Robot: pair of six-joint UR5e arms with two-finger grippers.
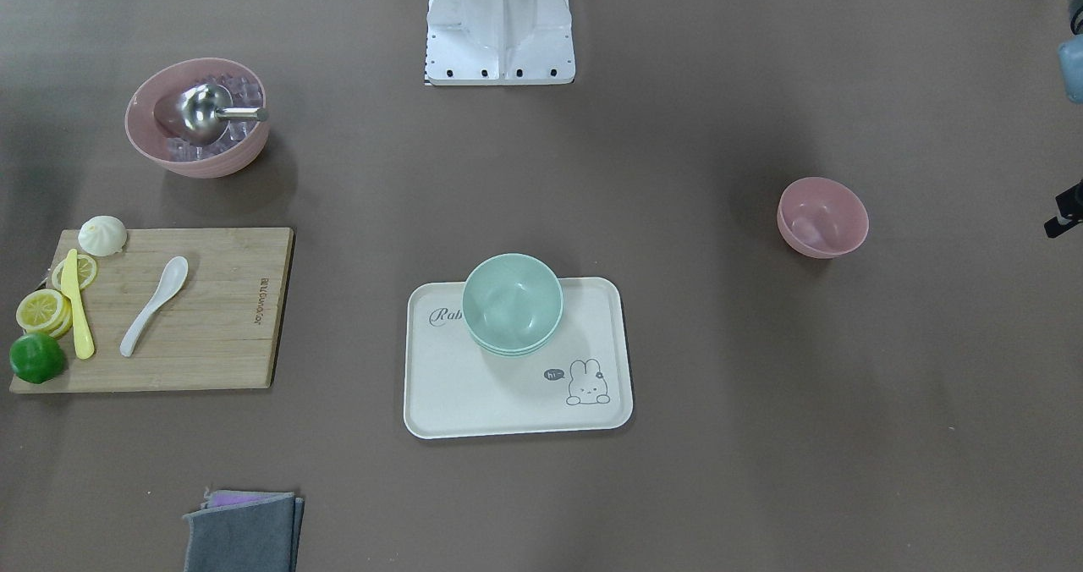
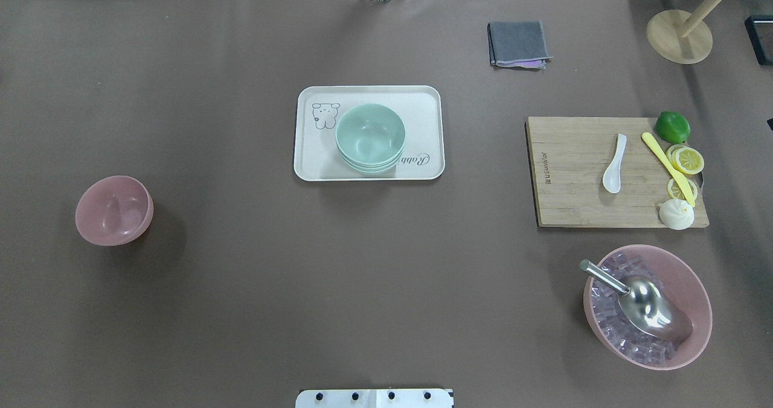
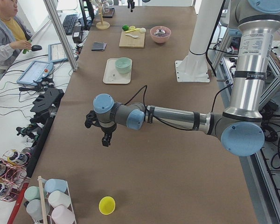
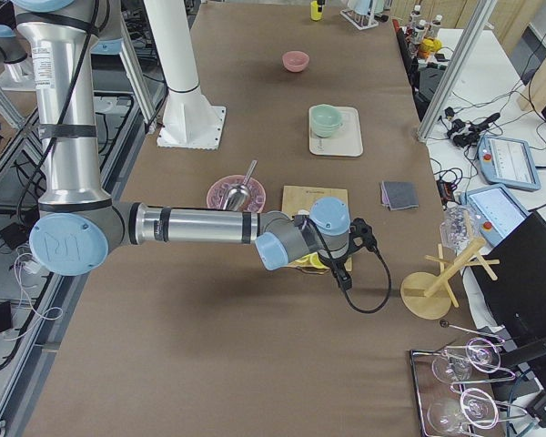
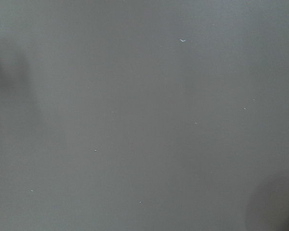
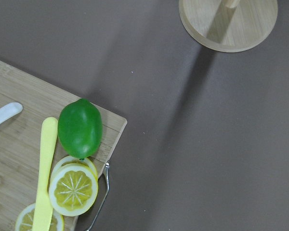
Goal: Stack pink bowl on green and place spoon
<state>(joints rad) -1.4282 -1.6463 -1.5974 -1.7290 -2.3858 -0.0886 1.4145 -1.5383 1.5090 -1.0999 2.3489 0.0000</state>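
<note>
Spoon [image 2: 614, 163] lies on the cutting board [image 2: 567, 203] on my right. The empty pink bowl [image 2: 114, 210] sits on the tabletop [image 2: 241, 275] far to my left, well apart from the green bowls [image 2: 369, 135] stacked on the tray [image 2: 314, 160]. My left fingers [image 3: 105, 139] and right fingers [image 4: 343, 276] hover; I cannot tell how far open they are.

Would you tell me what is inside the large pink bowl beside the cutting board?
Clear ice cubes and a metal scoop lying on them; the bottom of the large pink bowl is covered.
</note>
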